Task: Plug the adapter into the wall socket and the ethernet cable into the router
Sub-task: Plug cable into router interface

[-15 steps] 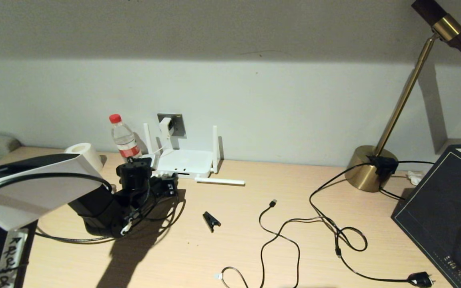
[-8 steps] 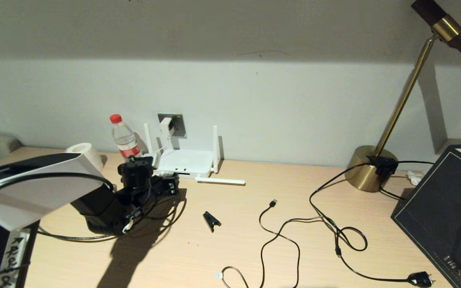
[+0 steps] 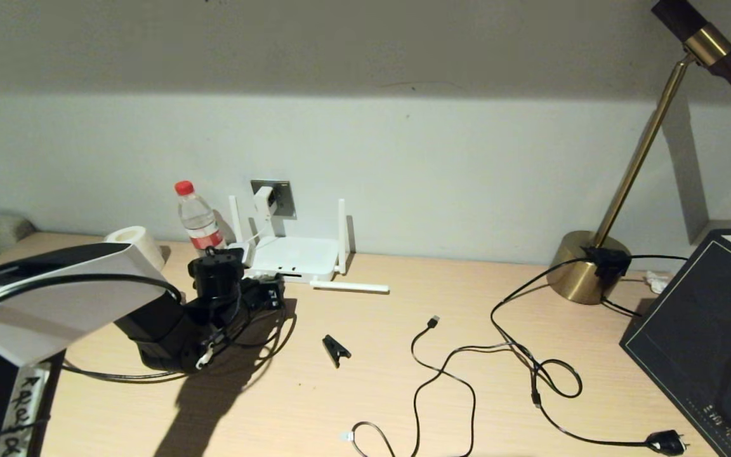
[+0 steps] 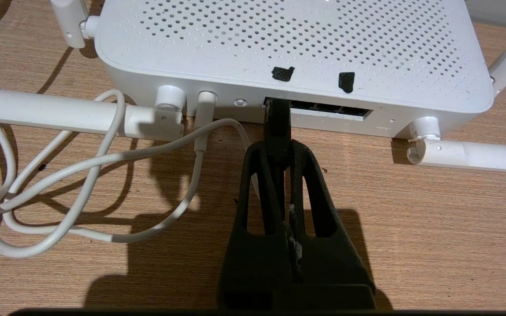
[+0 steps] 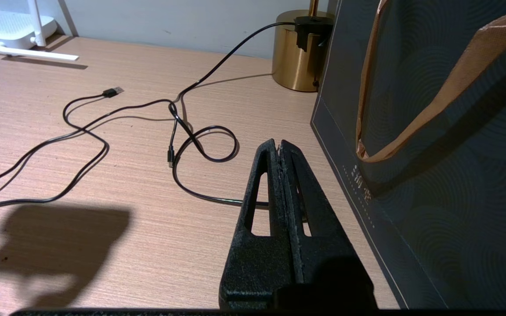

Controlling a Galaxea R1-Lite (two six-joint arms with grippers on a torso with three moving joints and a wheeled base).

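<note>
White plastic fills the left wrist view: the router (image 4: 292,48) lies flat on the wooden desk (image 3: 403,355), and the left gripper (image 4: 278,145) has its fingers pinched tight on the ethernet cable (image 4: 277,120), whose tip is at the end slot of the row of dark ports on the front edge. The adapter (image 3: 263,201) already sits in the wall socket (image 3: 280,197) behind the router, so the first plug looks done and the cable step is in hand. I judge the connector is at the mouth of the port or partly in; whether it has seated cannot be told. The next move likely calls for a straight push along the port's line, without tilting, and then letting go.

The head view shows the socket, adapter and whole layout, but the arm hides the port there. Only the left wrist view shows the tip meeting the slot. The right wrist view shows the right gripper (image 5: 280,151), fingers closed on nothing, idle above the desk beside a dark paper bag (image 5: 433,153).
</note>
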